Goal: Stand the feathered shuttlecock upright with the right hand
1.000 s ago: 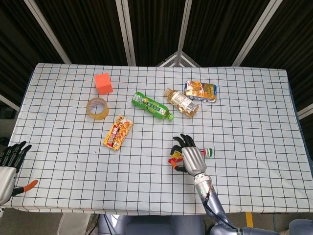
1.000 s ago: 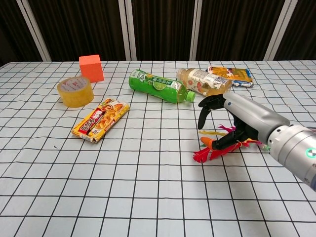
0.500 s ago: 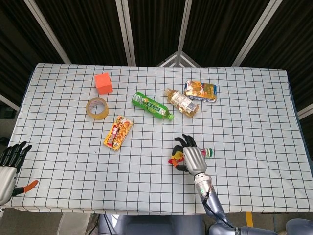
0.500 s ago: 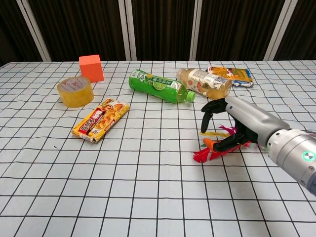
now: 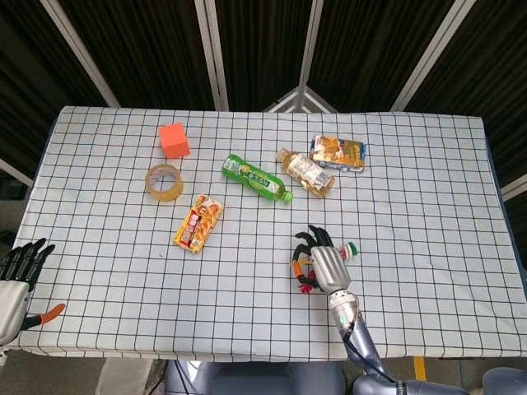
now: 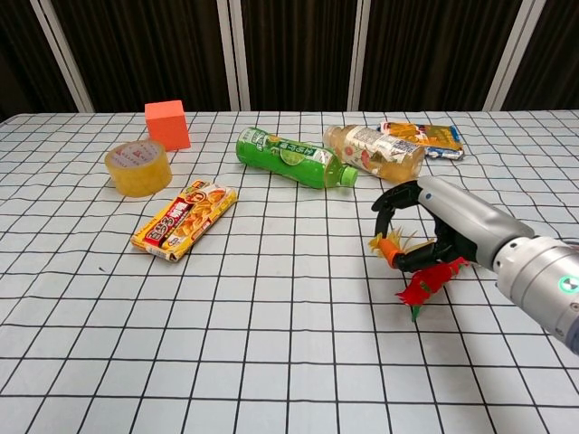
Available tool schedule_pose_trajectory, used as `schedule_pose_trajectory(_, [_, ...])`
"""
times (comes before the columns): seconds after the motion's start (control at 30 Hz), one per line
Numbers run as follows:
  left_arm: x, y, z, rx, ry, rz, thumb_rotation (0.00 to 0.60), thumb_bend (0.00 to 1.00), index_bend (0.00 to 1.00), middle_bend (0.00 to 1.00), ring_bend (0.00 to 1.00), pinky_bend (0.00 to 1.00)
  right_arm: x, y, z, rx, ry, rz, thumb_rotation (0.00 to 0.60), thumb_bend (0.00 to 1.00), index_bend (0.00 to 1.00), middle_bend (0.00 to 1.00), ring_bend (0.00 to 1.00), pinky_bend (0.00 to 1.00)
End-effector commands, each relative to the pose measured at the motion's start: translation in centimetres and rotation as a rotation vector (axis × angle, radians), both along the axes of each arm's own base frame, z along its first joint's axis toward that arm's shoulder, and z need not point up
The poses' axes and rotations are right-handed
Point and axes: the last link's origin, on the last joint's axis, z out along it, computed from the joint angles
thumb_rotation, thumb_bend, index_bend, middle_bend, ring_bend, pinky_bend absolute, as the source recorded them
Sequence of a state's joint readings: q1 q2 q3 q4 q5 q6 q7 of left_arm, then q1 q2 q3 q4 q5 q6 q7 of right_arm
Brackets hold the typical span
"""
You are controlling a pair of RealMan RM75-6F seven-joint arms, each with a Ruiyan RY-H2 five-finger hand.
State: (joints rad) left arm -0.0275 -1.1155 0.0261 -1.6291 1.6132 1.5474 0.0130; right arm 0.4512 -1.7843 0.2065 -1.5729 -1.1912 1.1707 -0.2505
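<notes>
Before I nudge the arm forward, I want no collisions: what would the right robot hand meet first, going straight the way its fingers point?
Probably the yellow drink bottle, lying ahead of the right robot hand; bare table lies between, though depth is unclear.

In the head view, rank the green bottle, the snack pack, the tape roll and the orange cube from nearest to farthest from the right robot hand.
Measured from the right robot hand:
1. Green bottle, up and to its left, lying on its side.
2. Snack pack, further left, flat on the cloth.
3. Tape roll, beyond the pack, up-left.
4. Orange cube, farthest, near the back left.
</notes>
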Motion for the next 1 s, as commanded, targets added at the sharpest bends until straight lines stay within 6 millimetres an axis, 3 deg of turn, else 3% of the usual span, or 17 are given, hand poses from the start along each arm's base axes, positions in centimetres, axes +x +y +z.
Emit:
schedule_pose_trajectory(0.03, [0.0, 0.0, 0.0, 0.001, 0.001, -0.001, 0.600, 0.05, 0.00, 0.00, 0.00, 0.00, 0.4, -0.1, 0.4, -0.009, -0.004, 0.018, 0.600, 0.58, 0.61, 0.24, 0.00, 0.00])
schedule_pose_trajectory(0.47, [0.0, 0.0, -0.1, -0.004, 0.004, 0.002, 0.600, 0.05, 0.00, 0.00, 0.00, 0.00, 3.7, -1.9, 4.9, -0.113, -0.070, 0.048, 0.600, 0.58, 0.61, 0.24, 0.00, 0.00])
schedule_pose_trajectory(1.0, [0.0, -0.1, -0.2, -0.004, 0.013, 0.000, 0.600, 0.05, 0.00, 0.00, 0.00, 0.00, 3.0, -3.5, 8.2, -0.199, -0.027, 0.027, 0.600, 0.58, 0.61, 0.24, 0.00, 0.00])
